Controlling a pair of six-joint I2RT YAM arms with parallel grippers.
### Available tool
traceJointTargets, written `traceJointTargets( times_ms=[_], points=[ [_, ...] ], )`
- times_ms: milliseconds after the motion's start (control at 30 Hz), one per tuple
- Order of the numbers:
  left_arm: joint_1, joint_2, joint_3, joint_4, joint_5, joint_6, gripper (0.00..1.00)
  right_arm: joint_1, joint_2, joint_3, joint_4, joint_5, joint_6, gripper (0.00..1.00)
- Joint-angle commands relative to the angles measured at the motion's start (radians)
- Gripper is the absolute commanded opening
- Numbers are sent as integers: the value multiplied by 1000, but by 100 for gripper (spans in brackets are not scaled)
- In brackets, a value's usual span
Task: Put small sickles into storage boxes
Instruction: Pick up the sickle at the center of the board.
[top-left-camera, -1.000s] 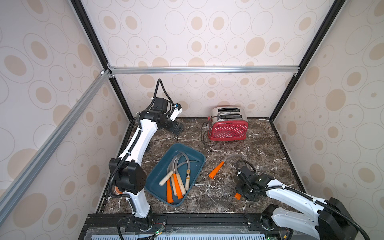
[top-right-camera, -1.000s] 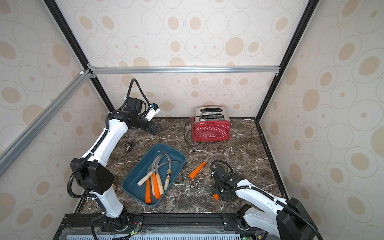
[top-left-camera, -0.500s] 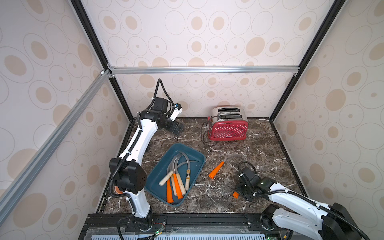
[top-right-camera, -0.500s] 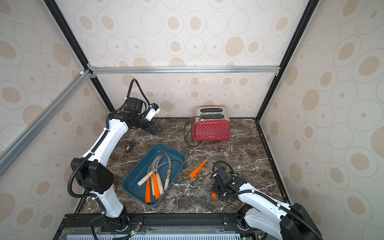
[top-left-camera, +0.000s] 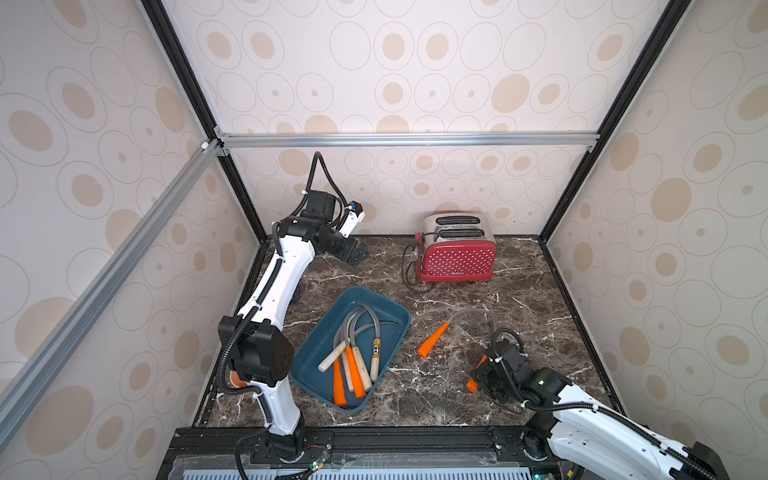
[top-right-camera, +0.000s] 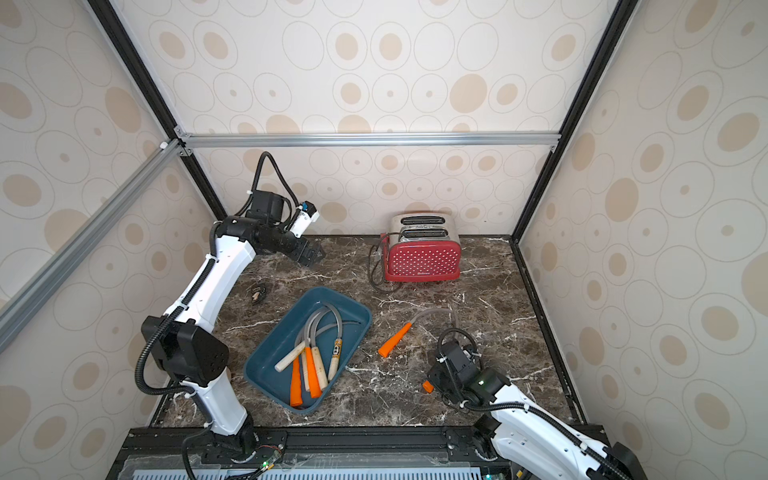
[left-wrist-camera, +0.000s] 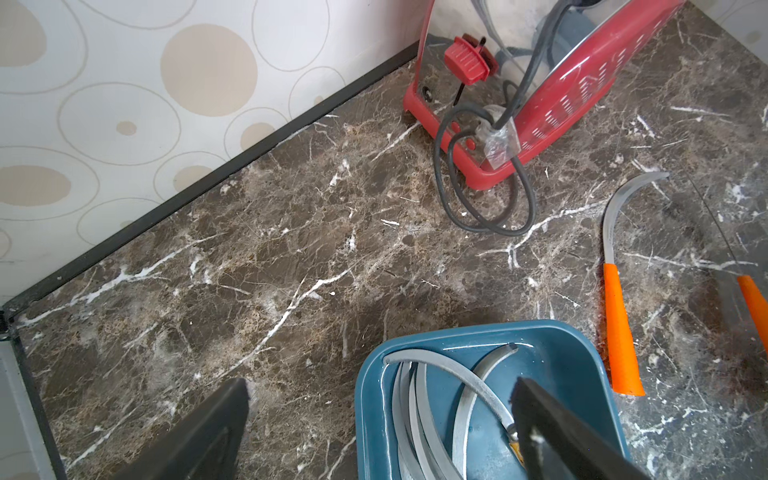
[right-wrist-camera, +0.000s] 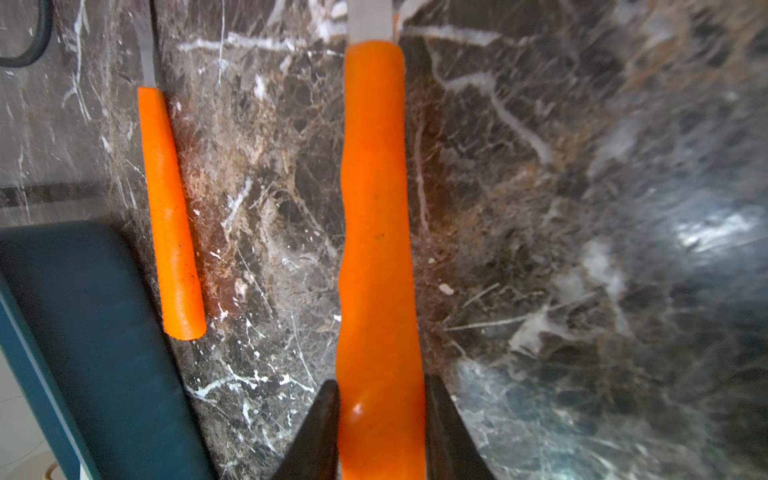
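Tabletop (top-left-camera: 519, 299): sickle (right-wrist-camera: 376, 208) seemingly within right end effector (right-wrist-camera: 381, 384)

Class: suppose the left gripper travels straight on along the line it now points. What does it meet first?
Most likely the bare marble tabletop, just beyond the corner of the blue tray and short of the toaster cord. Depth is unclear, so the left gripper might clip the tray rim first.

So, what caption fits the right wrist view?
The right jaws clamp an orange sickle handle; a second sickle lies near the teal tray.
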Motion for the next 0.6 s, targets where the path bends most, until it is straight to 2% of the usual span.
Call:
traceJointTargets(
  times_ms=[0, 233, 567],
  points=[
    [-3, 15, 52, -26, -5, 8, 99, -8, -34, -19, 13, 30, 41, 12],
    [-2, 11, 53, -22, -21, -4, 99, -9, -53, 22, 19, 40, 2, 11],
    [-3, 0, 47, -2, -114, -33, 99, -8, 65, 146, 43, -8, -95, 11]
  ],
)
